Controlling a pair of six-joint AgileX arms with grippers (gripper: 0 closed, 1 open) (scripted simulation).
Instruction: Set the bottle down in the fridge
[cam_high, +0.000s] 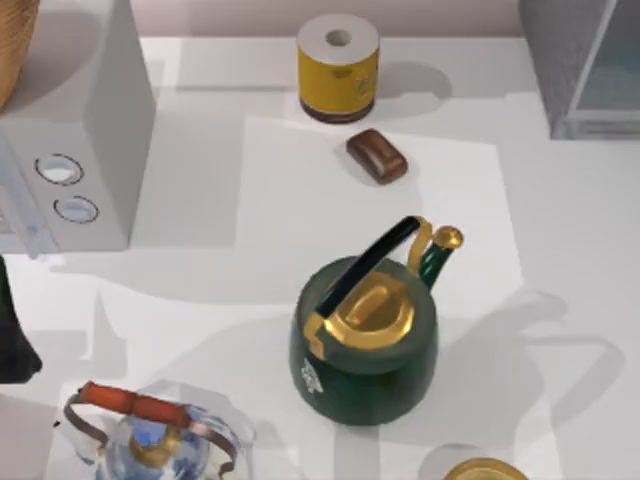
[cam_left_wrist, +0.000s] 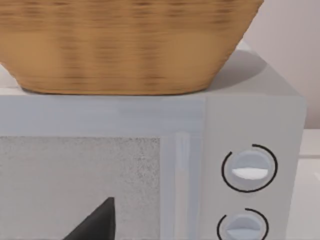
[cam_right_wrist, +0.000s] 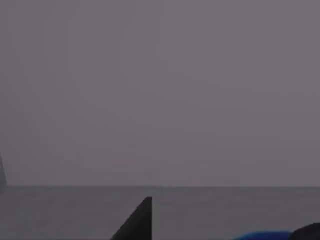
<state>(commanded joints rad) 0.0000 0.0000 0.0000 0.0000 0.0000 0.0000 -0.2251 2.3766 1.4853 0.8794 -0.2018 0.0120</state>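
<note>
- Right wrist view: the right gripper (cam_right_wrist: 215, 225) faces a flat grey wall, seemingly the fridge interior; a blue sliver (cam_right_wrist: 262, 235) at its fingers may be the bottle, grip unclear
- Fridge (cam_high: 585, 70) stands far right
- Left gripper (cam_left_wrist: 97, 222) faces the white microwave (cam_high: 85, 150), far left, basket (cam_left_wrist: 125, 45) atop
- White table (cam_high: 560, 250) carries a green kettle (cam_high: 365, 345)
</note>
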